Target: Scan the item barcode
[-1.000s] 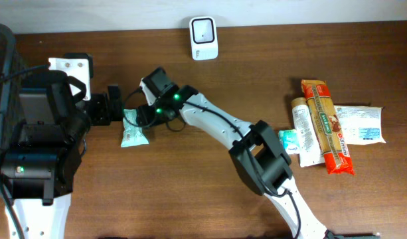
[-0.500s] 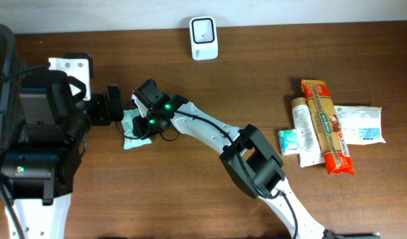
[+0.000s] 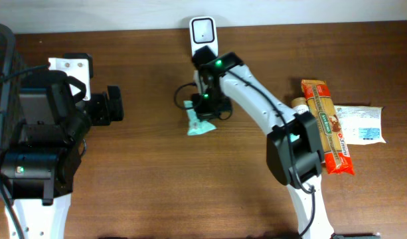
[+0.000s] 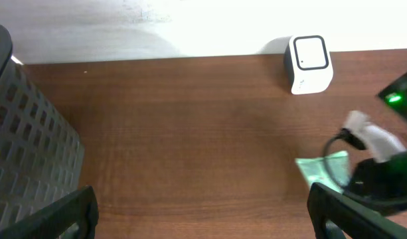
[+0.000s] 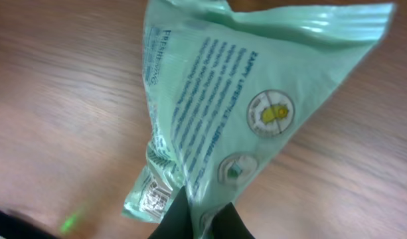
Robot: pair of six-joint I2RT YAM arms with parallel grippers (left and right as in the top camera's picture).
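My right gripper (image 3: 209,109) is shut on a pale green packet (image 3: 201,125), which hangs from it just below the white scanner (image 3: 204,30) at the table's back edge. In the right wrist view the packet (image 5: 243,113) is pinched between the dark fingertips (image 5: 183,216). Its printed back faces the camera, with a barcode (image 5: 153,196) at the lower left corner. My left gripper (image 3: 113,105) stands open and empty at the left. Its own view shows the scanner (image 4: 309,63) and the packet (image 4: 323,169) far to the right.
A black mesh basket (image 3: 0,79) stands at the far left, also seen in the left wrist view (image 4: 24,146). A pile of packaged items (image 3: 329,126) lies at the right side of the wooden table (image 3: 157,186).
The right gripper closed on the green packet near the left gripper and carried it right, to below the scanner. The left gripper stayed open and still.
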